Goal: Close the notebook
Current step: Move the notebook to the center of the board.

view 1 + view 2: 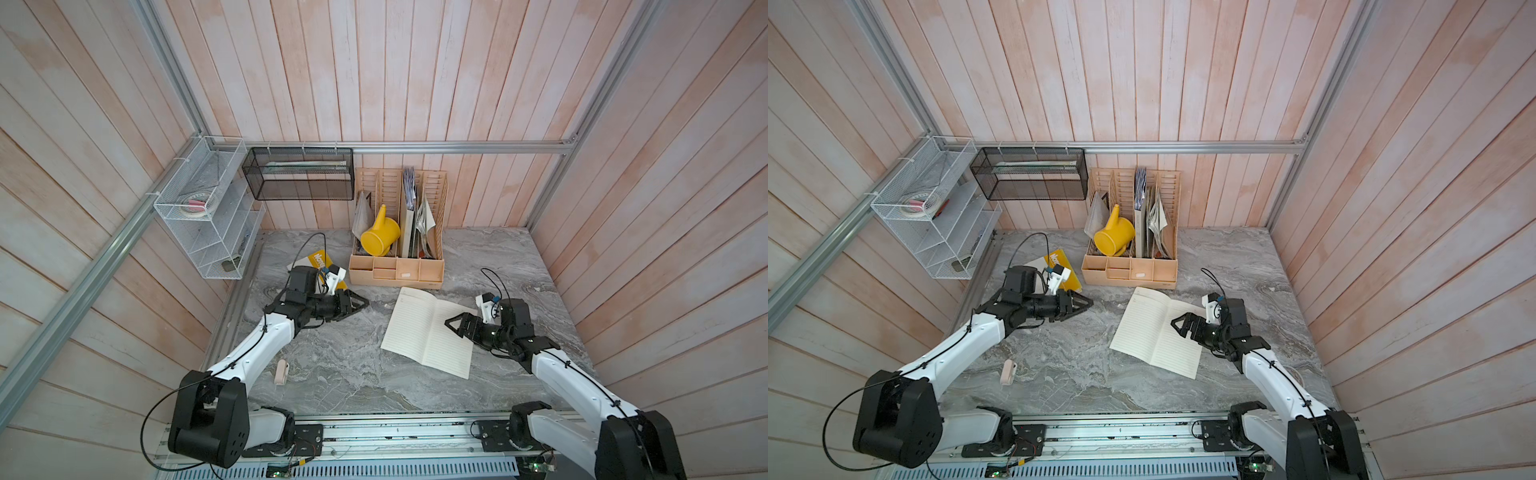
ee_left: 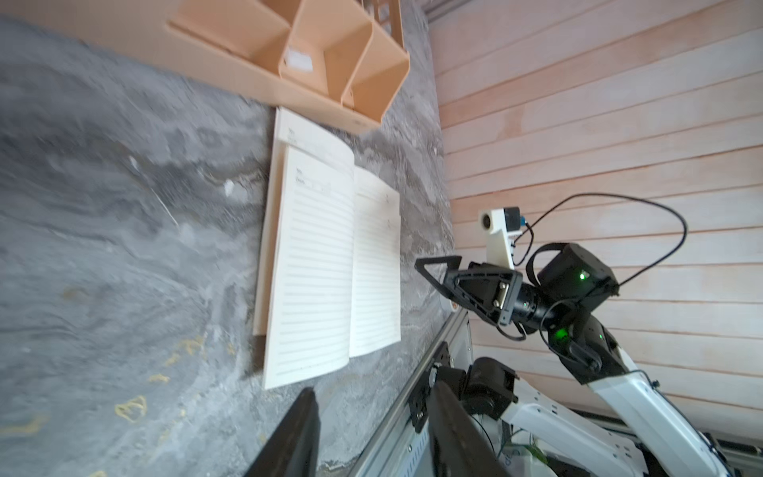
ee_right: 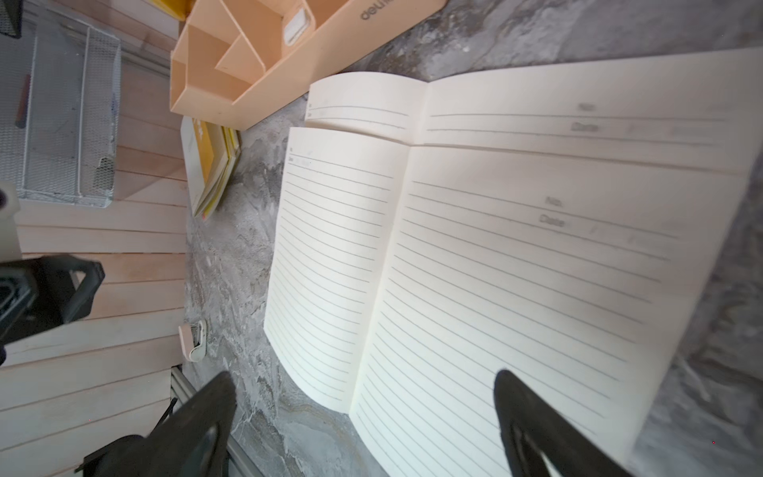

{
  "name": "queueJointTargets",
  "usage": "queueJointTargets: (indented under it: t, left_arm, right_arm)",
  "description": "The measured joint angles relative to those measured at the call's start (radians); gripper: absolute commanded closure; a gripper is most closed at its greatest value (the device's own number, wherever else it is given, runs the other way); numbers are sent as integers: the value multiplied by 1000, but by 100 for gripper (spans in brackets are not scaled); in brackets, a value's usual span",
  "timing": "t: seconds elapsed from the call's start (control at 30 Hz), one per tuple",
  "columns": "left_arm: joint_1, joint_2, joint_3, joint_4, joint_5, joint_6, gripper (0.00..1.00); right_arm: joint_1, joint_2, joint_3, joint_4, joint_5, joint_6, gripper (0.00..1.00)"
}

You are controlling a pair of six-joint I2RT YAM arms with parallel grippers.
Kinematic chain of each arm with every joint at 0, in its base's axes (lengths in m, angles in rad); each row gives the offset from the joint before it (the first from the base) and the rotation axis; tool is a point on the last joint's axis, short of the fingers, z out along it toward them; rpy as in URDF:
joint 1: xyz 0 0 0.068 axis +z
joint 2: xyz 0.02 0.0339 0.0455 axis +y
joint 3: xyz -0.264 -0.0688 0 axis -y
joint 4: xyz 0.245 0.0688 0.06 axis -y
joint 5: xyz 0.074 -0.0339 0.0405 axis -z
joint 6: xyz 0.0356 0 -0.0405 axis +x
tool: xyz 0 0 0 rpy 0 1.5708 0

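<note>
We see the notebook (image 1: 415, 328) lying open on the counter (image 1: 332, 374) near the beige organizer (image 1: 397, 280), our right fingers (image 3: 532, 429) spread wide over 1 page, our left fingers (image 2: 295, 437) partly open, both empty.

Pale, pink-washed plank walls (image 1: 415, 62) enclose a grey marbled worktop (image 1: 332, 374). An aluminium rail (image 1: 457, 146) runs across the back wall, and a black mesh basket (image 1: 299, 174) hangs from it. A white wire rack (image 1: 208, 216) hangs on the side wall beside it. A peach desk organiser (image 1: 397, 272) stands against the back wall. The light is soft and even.
</note>
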Motion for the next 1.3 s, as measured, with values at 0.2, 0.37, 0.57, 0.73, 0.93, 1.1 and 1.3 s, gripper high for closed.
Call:
queueJointTargets:
  t: [0.2, 0.37, 0.57, 0.73, 0.93, 1.1, 1.3]
  left_arm:
    - [-79, -63, -218, 86, -39, -95, 50]
    - [-132, -70, -325, 145, -69, -164, 50]
    - [-167, -3, -341, 237, -100, -224, 50]
    - [-200, 108, -335, 309, -118, -262, 50]
    - [-213, 206, -311, 401, -129, -305, 50]
    - [-221, 281, -282, 473, -130, -332, 50]
    - [-233, 330, -265, 534, -137, -364, 54]
  right_arm:
    - [-10, -16, -95, -11, 21, 10, 2]
    - [-10, -12, -114, -6, 21, 11, 2]
    - [-10, -8, -113, -6, 21, 4, 2]
    - [-10, -6, -113, -6, 20, 0, 2]
    - [-10, -6, -113, -6, 18, -1, 2]
    - [-12, -6, -113, -6, 13, -5, 2]
    - [-14, -7, -113, -7, 10, -12, 2]
